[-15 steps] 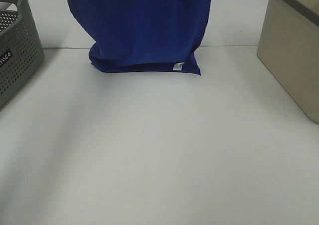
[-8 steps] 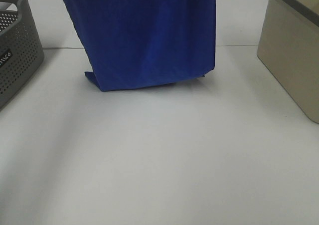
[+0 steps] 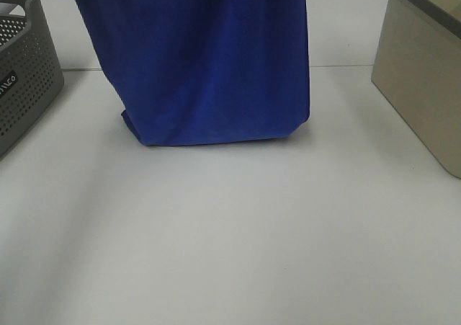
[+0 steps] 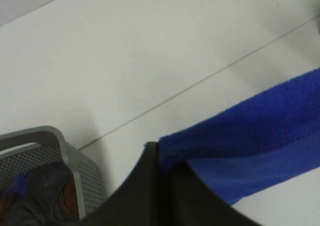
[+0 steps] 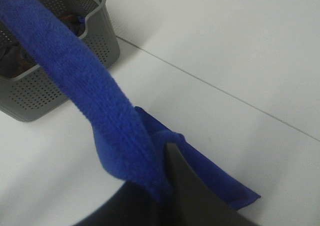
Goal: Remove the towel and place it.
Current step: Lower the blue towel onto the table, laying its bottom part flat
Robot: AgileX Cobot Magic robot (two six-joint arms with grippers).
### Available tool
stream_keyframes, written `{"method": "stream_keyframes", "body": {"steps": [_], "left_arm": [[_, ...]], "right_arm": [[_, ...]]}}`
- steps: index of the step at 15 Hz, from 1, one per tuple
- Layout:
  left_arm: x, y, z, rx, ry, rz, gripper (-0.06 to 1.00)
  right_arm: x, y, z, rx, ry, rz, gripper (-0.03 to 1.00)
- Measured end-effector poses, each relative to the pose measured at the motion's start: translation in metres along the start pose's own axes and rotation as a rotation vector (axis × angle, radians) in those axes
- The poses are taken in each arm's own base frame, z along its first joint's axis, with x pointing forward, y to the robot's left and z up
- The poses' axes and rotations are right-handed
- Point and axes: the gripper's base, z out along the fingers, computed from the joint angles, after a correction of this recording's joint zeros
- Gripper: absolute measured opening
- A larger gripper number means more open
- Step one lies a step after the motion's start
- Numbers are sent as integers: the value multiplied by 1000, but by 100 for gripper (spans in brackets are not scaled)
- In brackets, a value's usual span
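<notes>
The white desk (image 3: 230,253) runs from its near edge up to a thin line at its far edge, and a soft shadow runs down its left side. Midway between the left and right edges and short of the far edge, the lower end of the towel (image 3: 209,65) rests on the desk in a rounded fold. Above the fold the royal-blue cloth rises as a broad, nearly flat sheet and leaves the top of the high view, so its upper edge and both arms are out of that picture.

At the left edge, near the far left corner, stands a grey perforated basket (image 3: 25,87) with white lettering on its side. It is well apart from the towel. The left wrist view shows dark clothing (image 4: 45,196) lying inside it. At the right edge, reaching toward the far right corner, stands a beige bin (image 3: 421,87) with a darker rim, also apart from the towel.

Higher up, the wrist views show how the cloth is held. The left jaws are closed tight on one upper corner of the towel, their black tips meeting on the fuzzy edge, which stretches away taut from them. The right jaws are pinched on the other upper corner, where the edge bunches into a thick roll and runs off toward the basket side. Below the right jaws the towel's lower part lies folded on the desk, just short of the far edge line.
</notes>
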Motion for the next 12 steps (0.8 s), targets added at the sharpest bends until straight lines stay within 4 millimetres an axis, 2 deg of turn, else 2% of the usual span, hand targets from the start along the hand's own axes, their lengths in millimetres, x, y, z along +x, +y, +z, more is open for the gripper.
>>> {"method": "stream_keyframes", "body": {"steps": [2,3,4,5,9,12], "left_arm": [[12,-3,-12,5,39,-1,0],[16,-5,-25,-2,36,1,0],[24,-7,-44,-20,39,8,0],[28,-8,-49,-19,43,8,0],[49,-14,-46,17,114,-5,0],[66,-23,-55,66,141,-44,0]], "right_arm": [[0,3,0,-29,-4,8,1],[0,5,-2,-47,-8,13,1],[6,8,-3,-70,15,27,1],[13,8,-4,-74,40,37,1],[36,11,-5,-89,119,69,1],[59,13,-8,-94,182,93,1]]}}
